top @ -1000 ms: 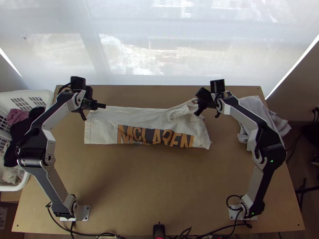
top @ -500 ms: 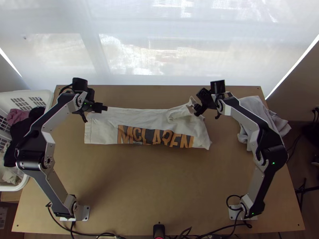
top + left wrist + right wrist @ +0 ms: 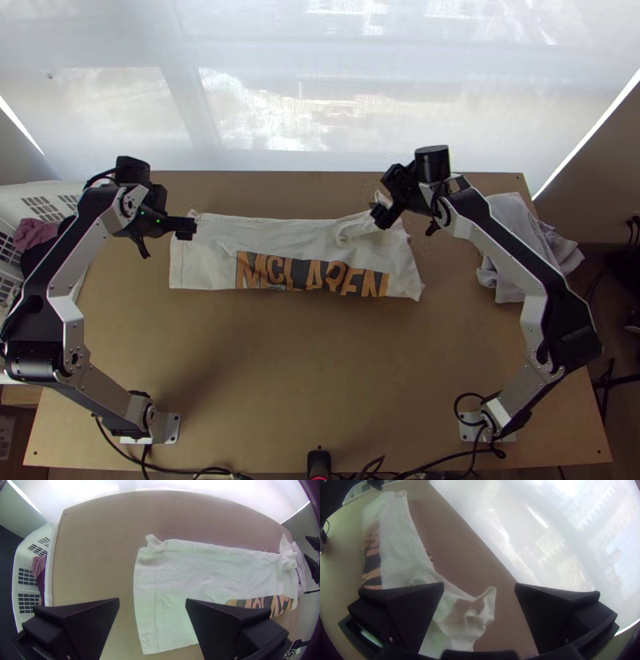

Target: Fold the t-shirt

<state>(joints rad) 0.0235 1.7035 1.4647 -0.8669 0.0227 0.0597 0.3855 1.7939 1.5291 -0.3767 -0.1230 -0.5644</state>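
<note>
A white t-shirt (image 3: 296, 232) lies folded into a long strip across the table's far half, its orange and dark print along the near edge and its right far corner bunched. At its left far corner is my left gripper (image 3: 186, 229), above the cloth's edge. My right gripper (image 3: 382, 214) hangs over the bunched corner. In the left wrist view my left gripper (image 3: 152, 601) is open beside the t-shirt (image 3: 186, 570), holding nothing. In the right wrist view my right gripper (image 3: 479, 585) stands open, with the raised cloth corner (image 3: 476, 613) between and below its fingers.
A white laundry basket (image 3: 50, 566) with dark and pink clothes stands off the table's left edge. Grey cloth (image 3: 512, 264) lies heaped at the table's right side, close to the right arm. A bright window covering (image 3: 264, 112) rises behind the far edge.
My left gripper has shifted left and slightly nearer the table's front. My right gripper has moved left over the bunched corner. The t-shirt lies nearly as before, its right far corner slightly altered.
</note>
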